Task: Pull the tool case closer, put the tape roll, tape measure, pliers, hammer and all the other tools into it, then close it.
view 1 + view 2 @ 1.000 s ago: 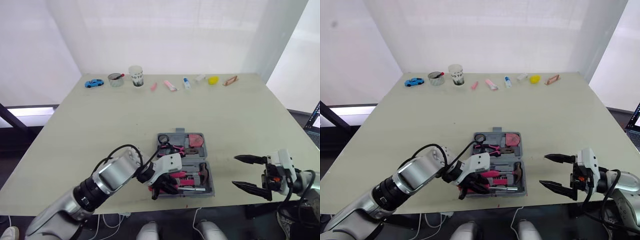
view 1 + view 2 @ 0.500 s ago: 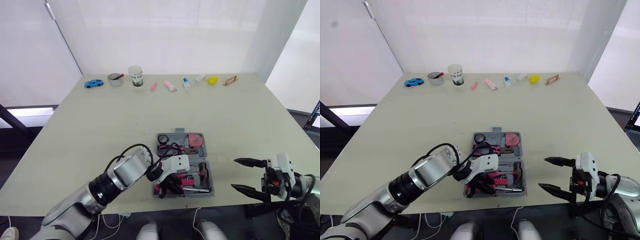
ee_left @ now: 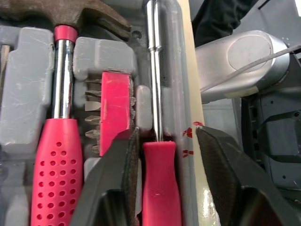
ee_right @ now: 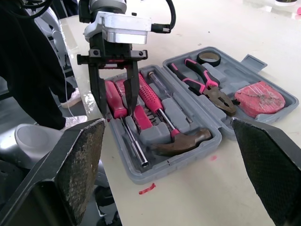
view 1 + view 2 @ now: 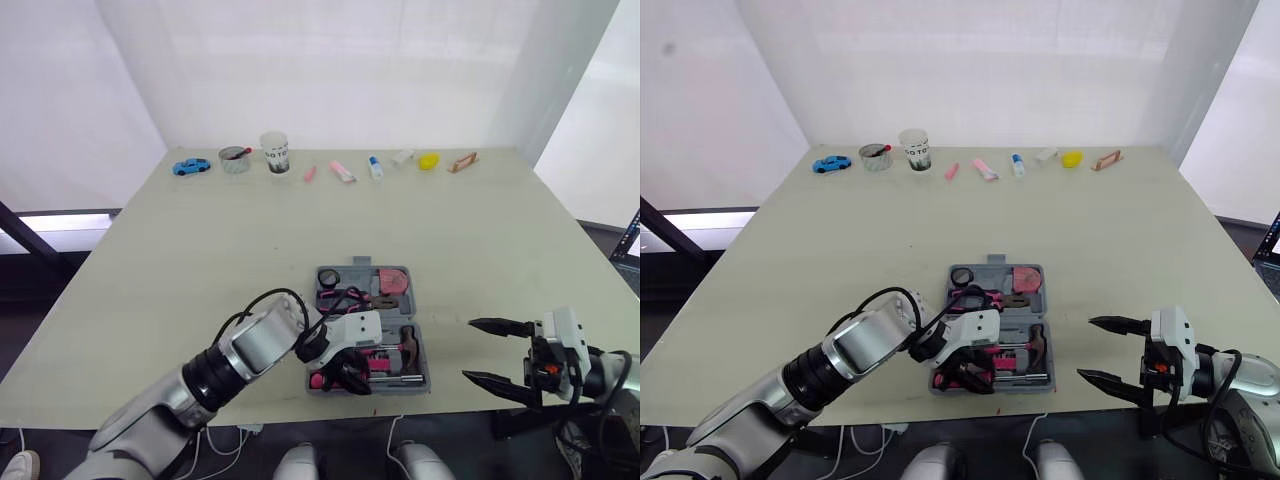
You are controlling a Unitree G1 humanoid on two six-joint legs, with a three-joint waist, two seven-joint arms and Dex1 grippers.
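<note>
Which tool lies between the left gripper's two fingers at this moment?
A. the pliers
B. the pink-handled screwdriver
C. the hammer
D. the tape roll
B: the left gripper stands open astride the pink handle of the screwdriver, which lies in the tool case beside the hammer.

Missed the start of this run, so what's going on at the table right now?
The left end effector reaches into the open grey plastic tool case, fingers straddling the pink-handled screwdriver in its slot. The pink-handled hammer, pink-gripped pliers, black tape roll and pink tape measure also lie inside. The right end effector hovers open and empty beside the case.
</note>
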